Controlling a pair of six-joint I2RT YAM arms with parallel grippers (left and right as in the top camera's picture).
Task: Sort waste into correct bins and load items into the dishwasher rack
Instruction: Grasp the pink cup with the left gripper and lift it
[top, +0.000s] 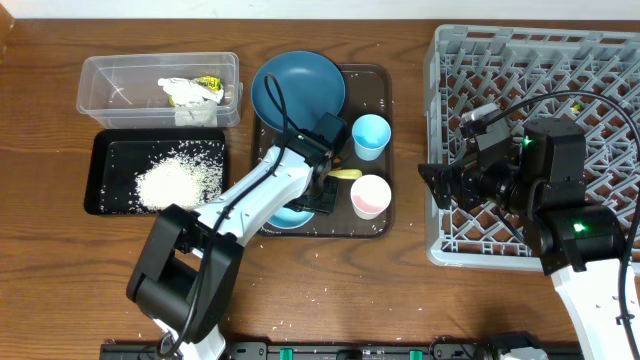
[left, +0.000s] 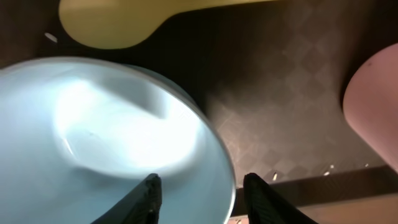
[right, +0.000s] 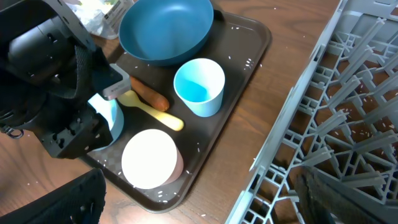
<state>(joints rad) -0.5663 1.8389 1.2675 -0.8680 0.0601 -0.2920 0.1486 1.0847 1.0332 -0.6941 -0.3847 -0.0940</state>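
I have my left gripper (left: 202, 186) low over the white-and-light-blue bowl (left: 112, 137), at the lower left of the brown serving tray (left: 280, 81) in the overhead view. Its fingers are apart, with the bowl's rim between them. The pale yellow spoon (left: 112, 25) lies just above the bowl, the pink cup (left: 379, 99) at right. My right gripper (right: 199, 193) hangs wide apart at the dishwasher rack's (right: 323, 93) left edge

Overhead evenly lit, sharp; left wrist close-up blurred, glare on bowl (left: 112, 143).
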